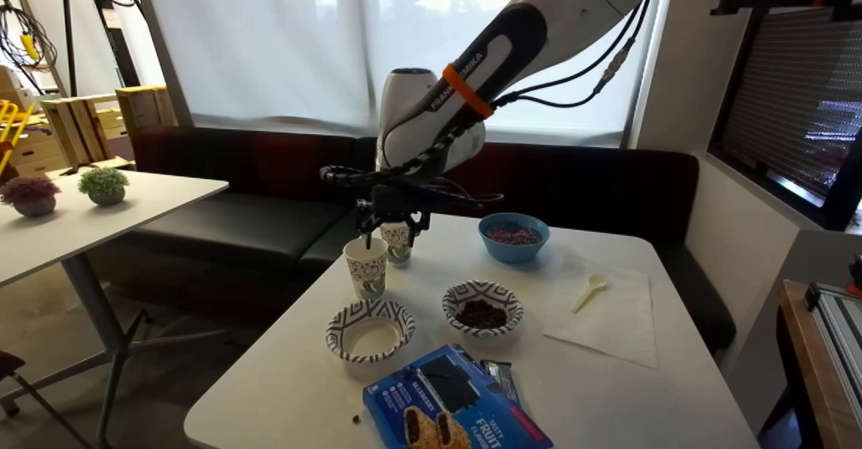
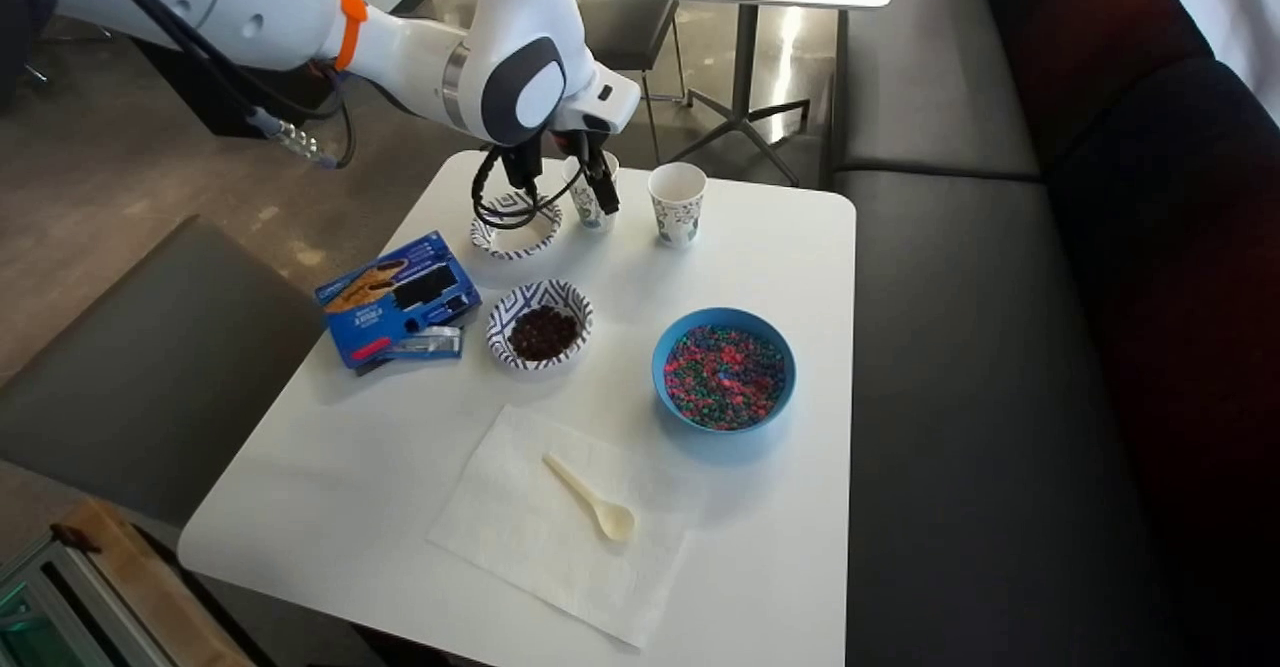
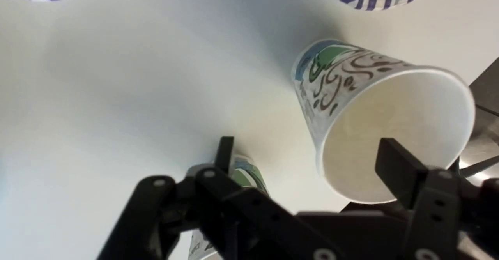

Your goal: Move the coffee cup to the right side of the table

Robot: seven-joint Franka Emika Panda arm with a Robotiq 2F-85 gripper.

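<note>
Two similar patterned paper cups stand upright on the white table; I cannot tell surely which is the coffee cup. The cup beside the empty bowl also shows in an exterior view and large in the wrist view. The other cup stands close by, also in an exterior view, and is mostly hidden in the wrist view. My gripper is open and empty above the cups. One finger overlaps the large cup's mouth; I cannot tell if it is inside. The other finger overlaps the second cup.
An empty patterned bowl sits beside the cups. A patterned bowl with dark bits, a blue bowl of colourful pieces, a napkin with a pale spoon, and a blue snack box share the table.
</note>
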